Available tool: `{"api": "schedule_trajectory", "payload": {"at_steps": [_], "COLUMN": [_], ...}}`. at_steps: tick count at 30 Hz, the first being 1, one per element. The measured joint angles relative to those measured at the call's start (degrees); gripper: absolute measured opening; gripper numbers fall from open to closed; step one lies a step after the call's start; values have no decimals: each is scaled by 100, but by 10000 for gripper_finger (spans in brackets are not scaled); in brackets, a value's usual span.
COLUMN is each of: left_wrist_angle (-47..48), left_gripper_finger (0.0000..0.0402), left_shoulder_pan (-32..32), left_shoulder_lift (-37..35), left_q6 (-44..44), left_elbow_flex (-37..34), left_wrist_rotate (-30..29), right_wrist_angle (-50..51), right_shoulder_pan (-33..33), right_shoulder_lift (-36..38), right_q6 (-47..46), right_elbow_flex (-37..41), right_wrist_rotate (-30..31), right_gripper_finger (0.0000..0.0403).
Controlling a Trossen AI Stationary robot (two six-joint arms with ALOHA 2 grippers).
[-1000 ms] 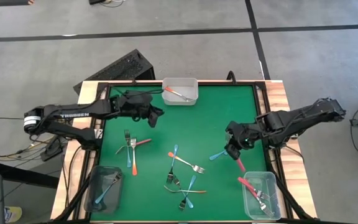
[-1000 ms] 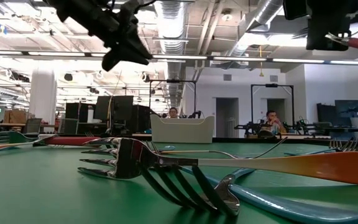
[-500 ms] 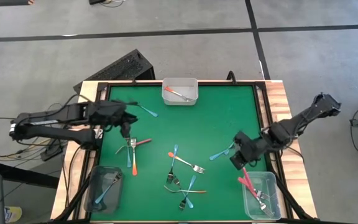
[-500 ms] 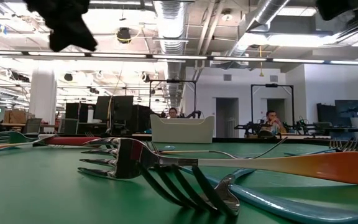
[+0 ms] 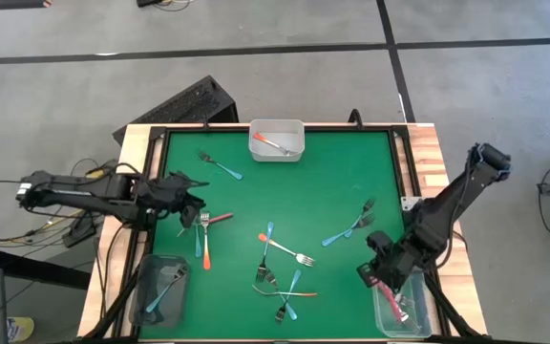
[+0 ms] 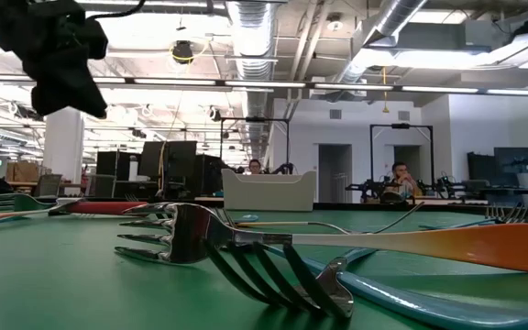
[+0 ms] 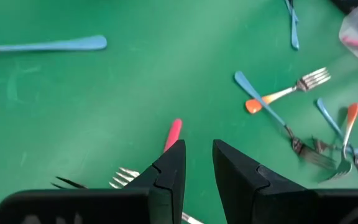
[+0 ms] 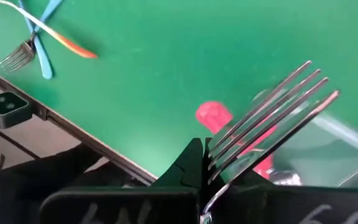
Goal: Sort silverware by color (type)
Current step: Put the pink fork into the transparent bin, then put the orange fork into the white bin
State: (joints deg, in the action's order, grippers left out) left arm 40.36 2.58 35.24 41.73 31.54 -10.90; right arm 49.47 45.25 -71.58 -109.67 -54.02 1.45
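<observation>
The right pincer (image 5: 378, 274) is clamped shut on a red-pink fork (image 8: 263, 127), tines sticking out past the fingers. It hangs at the near right corner of the green surface (image 5: 313, 191), right at the rim of the clear right-hand bin (image 5: 399, 306), which lies just beyond and below it and already holds red-pink forks. The fork is carried there, I judge, because that bin collects this colour, so letting go over it looks like the step in hand.

The left pincer (image 5: 191, 203) hovers well above the left side of the surface with its fingers (image 7: 166, 174) slightly apart and nothing between them. Directly below and just ahead of it lies a small cluster of forks (image 5: 203, 229), among them one with a red-pink handle (image 7: 173, 132), its tip showing just beyond the fingertips. That placement suggests it is lining up for its next pick.

Behind the left pincer, toward the near left corner, a tinted bin (image 5: 160, 290) holds light blue forks. Well beyond it, at the far edge, a white bin (image 5: 277, 139) holds an orange one. A lone blue fork (image 5: 220, 166) lies near it on the far side. Between the two pincers, more forks lie crossed in a loose pile (image 5: 280, 272), and two blue ones (image 5: 349, 227) rest near the right pincer, unsorted.
</observation>
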Motion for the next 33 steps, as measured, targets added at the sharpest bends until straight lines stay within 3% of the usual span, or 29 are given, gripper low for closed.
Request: {"api": "schedule_trajectory", "payload": {"at_steps": [10, 20, 33], "left_wrist_angle": [-137, -131, -130], "left_gripper_finger": [68, 68, 68], "left_shoulder_pan": [125, 125, 121], "left_shoulder_lift": [0, 0, 41], "left_q6": [118, 110, 230], "left_elbow_flex": [-27, -30, -32], "left_wrist_rotate": [-4, -100, -496], "right_wrist_angle": [-779, 82, 588], "right_shoulder_pan": [462, 797, 594], "right_shoulder_lift": [-279, -279, -222], "right_q6": [-495, -431, -272], "right_elbow_flex": [0, 0, 0], "right_wrist_rotate": [-4, -254, 55], "right_gripper_finger": [35, 34, 188]}}
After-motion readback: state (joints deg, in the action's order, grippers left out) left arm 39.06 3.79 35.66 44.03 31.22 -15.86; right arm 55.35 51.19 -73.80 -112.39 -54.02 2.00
